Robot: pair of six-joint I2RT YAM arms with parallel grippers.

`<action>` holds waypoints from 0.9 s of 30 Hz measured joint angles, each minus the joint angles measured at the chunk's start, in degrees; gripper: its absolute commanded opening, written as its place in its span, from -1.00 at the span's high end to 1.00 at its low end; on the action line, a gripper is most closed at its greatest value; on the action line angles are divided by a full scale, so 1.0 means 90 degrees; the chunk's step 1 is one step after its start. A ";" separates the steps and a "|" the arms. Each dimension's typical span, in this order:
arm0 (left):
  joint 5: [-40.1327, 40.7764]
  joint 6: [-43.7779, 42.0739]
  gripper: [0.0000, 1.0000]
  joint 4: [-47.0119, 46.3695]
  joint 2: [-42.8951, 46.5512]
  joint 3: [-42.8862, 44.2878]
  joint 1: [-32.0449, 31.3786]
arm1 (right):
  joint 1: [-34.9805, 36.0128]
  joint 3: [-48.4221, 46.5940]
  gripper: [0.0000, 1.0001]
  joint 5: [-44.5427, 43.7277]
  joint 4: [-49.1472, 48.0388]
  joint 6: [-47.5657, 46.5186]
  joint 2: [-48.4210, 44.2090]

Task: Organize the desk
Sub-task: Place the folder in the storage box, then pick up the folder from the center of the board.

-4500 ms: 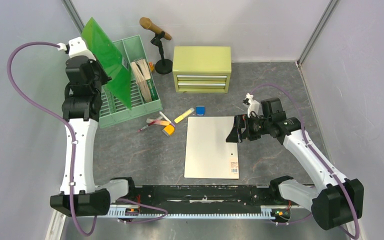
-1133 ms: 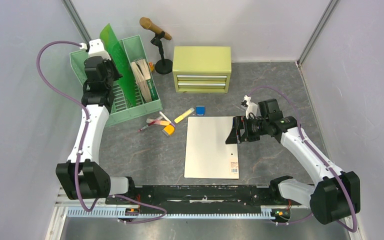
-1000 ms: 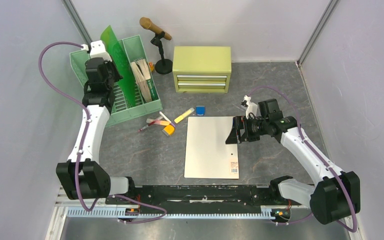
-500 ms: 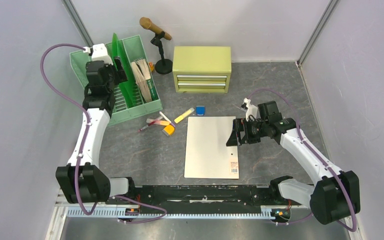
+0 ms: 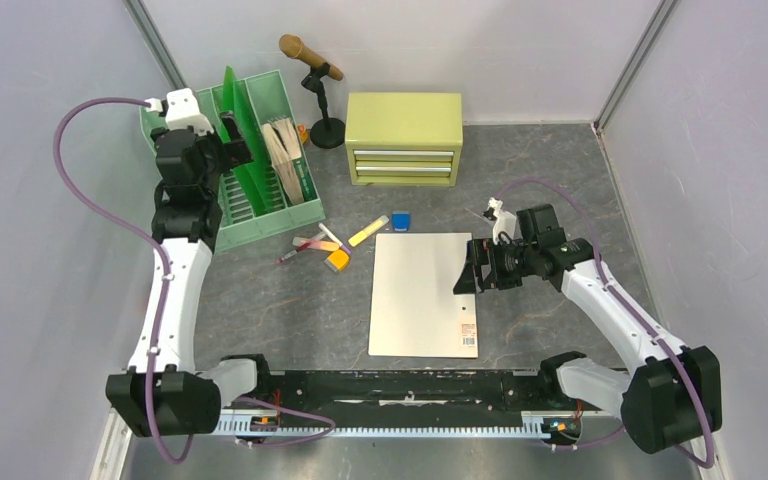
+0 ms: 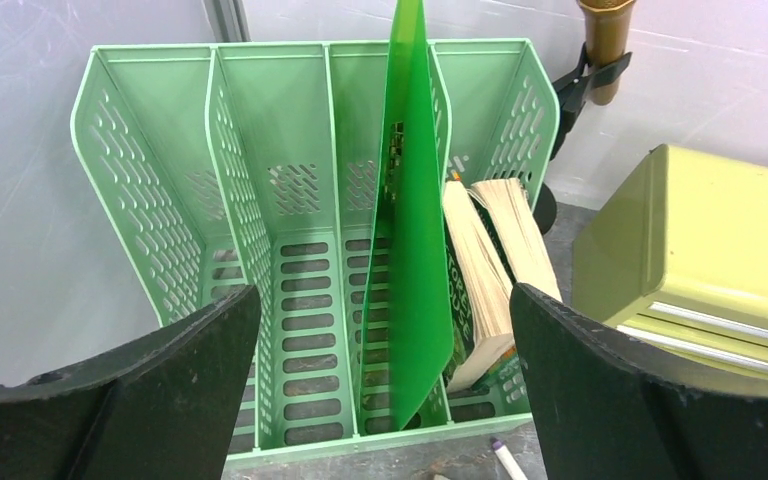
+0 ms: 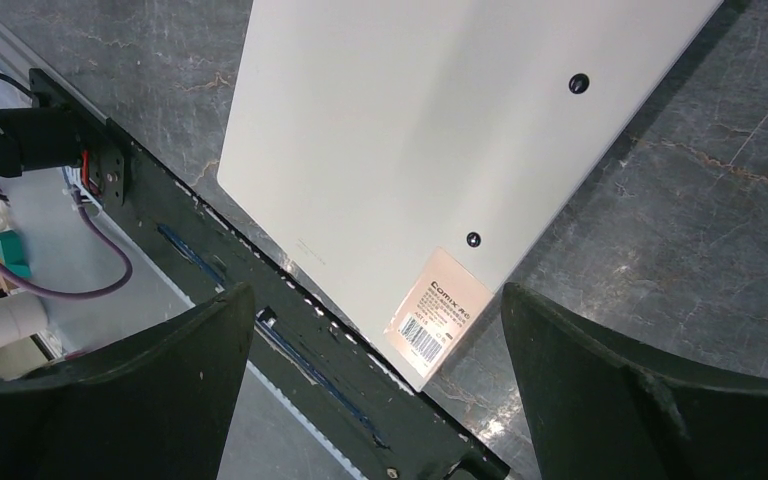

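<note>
On the dark grey mottled desk (image 5: 280, 310), the flat white rectangular board (image 5: 420, 295) is lying long axis near-to-far, its right edge sitting under the wide-open, empty right hand (image 5: 465, 273)

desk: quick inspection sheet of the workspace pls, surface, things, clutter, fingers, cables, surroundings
surface: desk dark grey, veined, no spills seen
job's things: green folder upright in the mint file rack, beside books; white board flat on the desk
clutter: loose pens and markers, blue block beyond the board's far edge
grippers: left gripper, fingers open, facing the folder; right gripper, fingers open over the board
cables: purple cables loop off both arms
surroundings: pale walls, yellow-green cabinet, microphone stand at back
</note>
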State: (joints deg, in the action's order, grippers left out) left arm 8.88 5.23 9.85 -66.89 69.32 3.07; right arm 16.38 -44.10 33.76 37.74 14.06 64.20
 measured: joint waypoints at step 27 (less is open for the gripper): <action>-0.1537 0.2183 -0.99 0.1972 0.2375 -0.3189 -0.0007 | 0.0000 0.0891 -0.97 -0.0675 -0.0102 -0.0121 -0.0355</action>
State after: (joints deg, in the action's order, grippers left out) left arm -4.95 24.88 27.59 -45.52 40.62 3.01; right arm 16.38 -36.07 27.68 36.82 12.97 61.01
